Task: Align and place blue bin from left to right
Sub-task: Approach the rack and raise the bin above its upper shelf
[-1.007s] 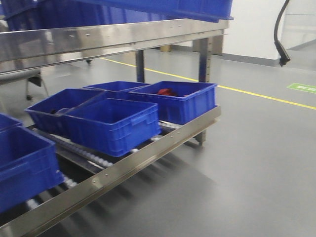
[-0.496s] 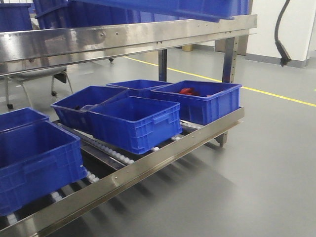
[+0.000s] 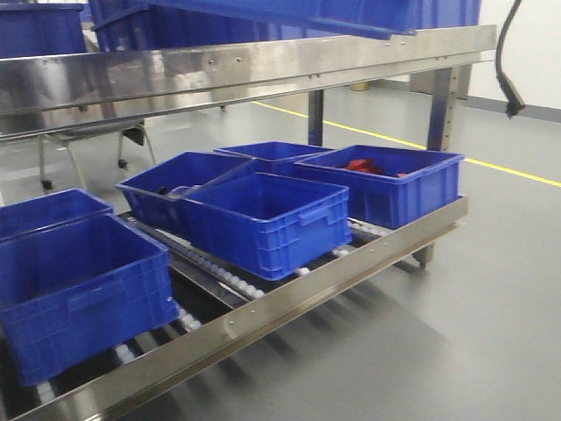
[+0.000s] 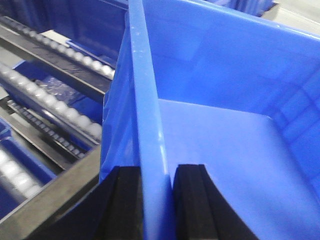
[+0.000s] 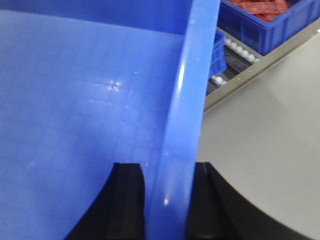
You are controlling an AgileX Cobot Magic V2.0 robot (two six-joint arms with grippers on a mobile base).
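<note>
**Blue bin held at both walls over roller rack**

Front-facing view: Stainless-steel roller rack point(image 3: 289, 298), two levels. Lower level carried several dark royal-blue plastic bins point(image 3: 263, 219); the rightmost dark bin point(image 3: 394, 189) held red items point(image 3: 359, 164). Blue bin point(image 3: 368, 16), a large medium-blue plastic crate, showed only as an edge along the top of frame, above the rack's upper steel rail point(image 3: 263, 61). Black hanging cable point(image 3: 504, 61) at upper right. Yellow floor line point(image 3: 517, 171) on grey floor.

Left wrist view: Left end effector point(image 4: 157, 170) clenched on one upright wall of the blue bin point(image 4: 225, 75), one black pad on each face, both touching. White roller tracks point(image 4: 60, 100) lay below and beside the bin.

Right wrist view: Right end effector point(image 5: 167, 167) likewise clamped the blue bin point(image 5: 75, 100) by a wall, pads pressed to both faces. Beyond the wall: rack edge point(image 5: 250, 70), the bin of red items point(image 5: 265, 20), grey floor point(image 5: 270, 150).
</note>
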